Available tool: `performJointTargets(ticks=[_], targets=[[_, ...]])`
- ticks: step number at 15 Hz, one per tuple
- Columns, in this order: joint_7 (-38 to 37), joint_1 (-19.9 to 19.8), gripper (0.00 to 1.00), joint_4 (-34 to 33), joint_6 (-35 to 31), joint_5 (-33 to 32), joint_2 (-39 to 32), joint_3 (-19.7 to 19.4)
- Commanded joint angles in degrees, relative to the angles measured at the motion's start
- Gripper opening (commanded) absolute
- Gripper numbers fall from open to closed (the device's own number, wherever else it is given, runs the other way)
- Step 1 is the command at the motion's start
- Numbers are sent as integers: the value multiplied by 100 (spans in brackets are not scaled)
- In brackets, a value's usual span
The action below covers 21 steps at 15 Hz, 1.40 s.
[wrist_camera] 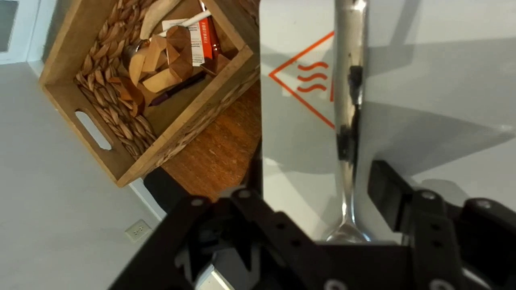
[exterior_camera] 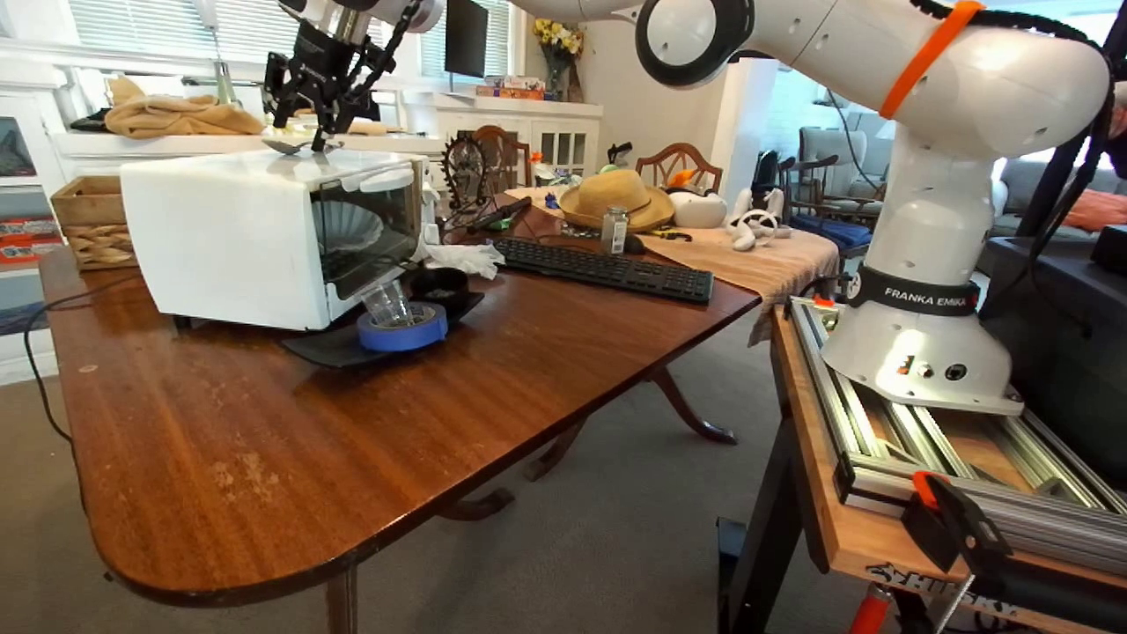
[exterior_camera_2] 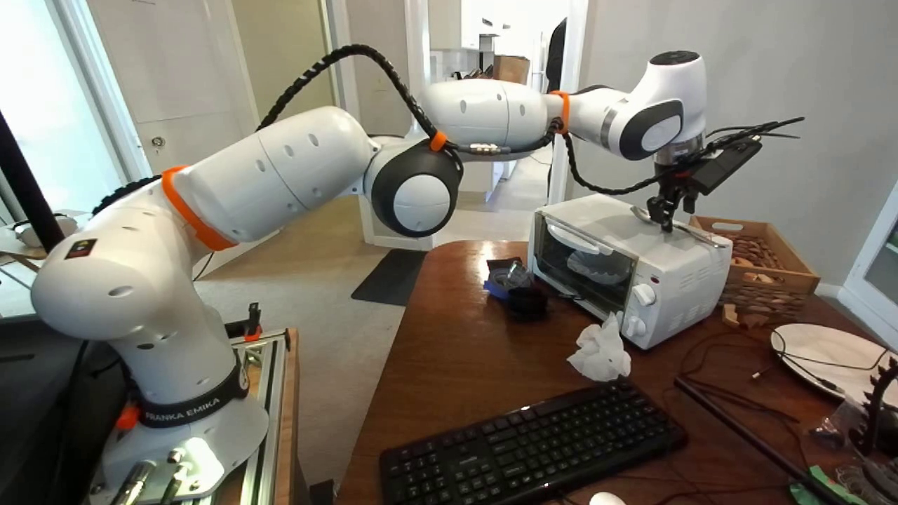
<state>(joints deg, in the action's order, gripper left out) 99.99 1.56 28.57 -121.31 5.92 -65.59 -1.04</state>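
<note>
My gripper [exterior_camera: 301, 132] is open, low over the top of a white toaster oven [exterior_camera: 220, 238]. It shows there also in an exterior view [exterior_camera_2: 675, 217]. In the wrist view my gripper [wrist_camera: 274, 191] has its fingers spread wide with a metal spoon [wrist_camera: 350, 80] between them, nearer the right finger and not gripped. The spoon lies on the oven top beside an orange heat-warning mark [wrist_camera: 312, 76]; its bowl is partly hidden by the gripper base. The spoon shows in both exterior views [exterior_camera: 282, 147] [exterior_camera_2: 701, 237]. A white fluted dish [exterior_camera_2: 595, 266] is behind the oven's glass door.
A wooden basket [wrist_camera: 185, 117] with wood pieces and a pen stands beside the oven. Before the oven door are a blue tape roll [exterior_camera: 402, 330], a clear cup [exterior_camera: 387, 302] and a black bowl [exterior_camera: 440, 286]. A crumpled white tissue [exterior_camera_2: 602, 351], keyboard [exterior_camera_2: 540, 449] and plate [exterior_camera_2: 828, 351] lie nearby.
</note>
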Motion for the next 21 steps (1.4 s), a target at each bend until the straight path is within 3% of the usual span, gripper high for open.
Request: performJointTargets(ticks=[1, 2, 6, 14, 21], targets=[[-38, 107, 42, -53, -274, -134, -154, -125], [-31, 117, 29, -49, -302, -133, -165, -129], [-51, 129, 1, -41, -337, -111, -189, -153], [-402, 124, 1, 24, -324, -94, -26, -201], [-2297, 118, 1, 197, -107, -218, 217, -937]])
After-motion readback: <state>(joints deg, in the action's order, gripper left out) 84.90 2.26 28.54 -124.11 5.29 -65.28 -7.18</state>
